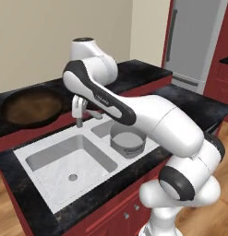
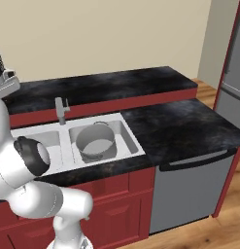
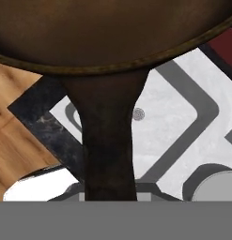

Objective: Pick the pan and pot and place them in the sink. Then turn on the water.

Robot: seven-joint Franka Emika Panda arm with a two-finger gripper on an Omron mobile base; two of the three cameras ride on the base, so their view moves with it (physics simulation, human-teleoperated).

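The dark-brown pan (image 1: 30,107) hangs above the counter, left of and behind the sink (image 1: 41,152). Its black handle points toward my gripper (image 1: 73,105), which is shut on it. In the hand view the pan (image 3: 112,33) spans the top and its handle (image 3: 108,140) runs straight down to my hidden fingertips. The white left basin and its drain (image 3: 138,113) lie below. The grey pot (image 1: 128,144) stands upright in the right basin, also visible in the right base view (image 2: 95,142) and at the hand view's corner (image 3: 220,187).
A short grey faucet post (image 1: 80,122) rises behind the divider between the basins (image 2: 60,111). Black counter (image 2: 180,121) runs right of the sink, with a dishwasher front (image 2: 189,189) below it. A grey fridge (image 1: 194,41) stands at the far right.
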